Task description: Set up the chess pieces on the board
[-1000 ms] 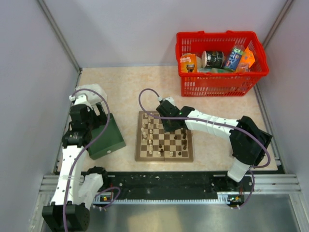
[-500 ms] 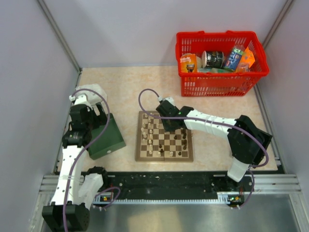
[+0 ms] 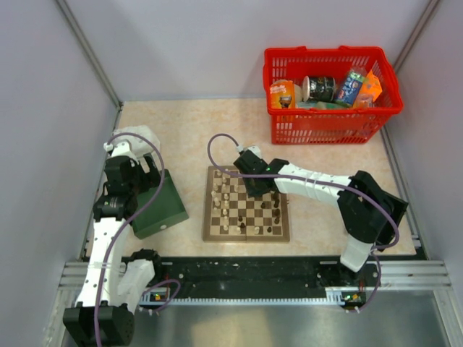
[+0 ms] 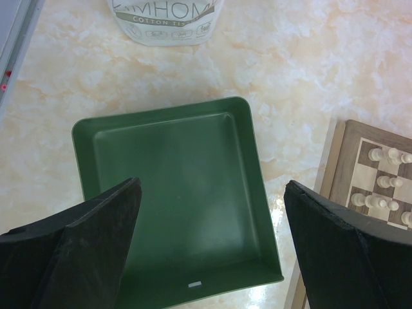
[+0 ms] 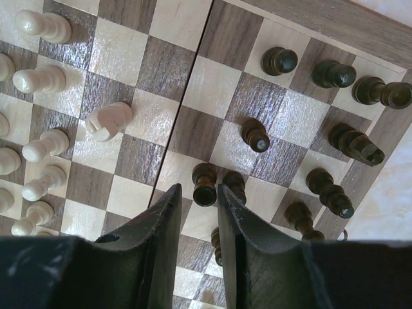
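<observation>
The board point(image 3: 246, 236) lies mid-table with cream-white chess pieces point(image 3: 223, 199) along its left side and dark brown ones point(image 3: 275, 210) along its right. My right gripper point(image 3: 255, 189) hangs low over the board. In the right wrist view its fingertips point(image 5: 198, 188) stand narrowly apart on either side of a dark piece point(image 5: 205, 183), with a thin gap still showing on the left. A white knight point(image 5: 108, 120) stands upright. My left gripper point(image 4: 212, 187) is wide open above the green box point(image 4: 174, 193) and holds nothing.
A red basket point(image 3: 329, 116) of groceries stands at the back right. The dark green box point(image 3: 158, 206) sits left of the board. A white labelled container point(image 4: 166, 19) stands beyond the box. More dark pieces point(image 5: 335, 74) crowd close to the right fingers.
The right gripper's jaws have narrowed around the dark piece, and the right arm has shifted slightly left. The left arm has not moved.
</observation>
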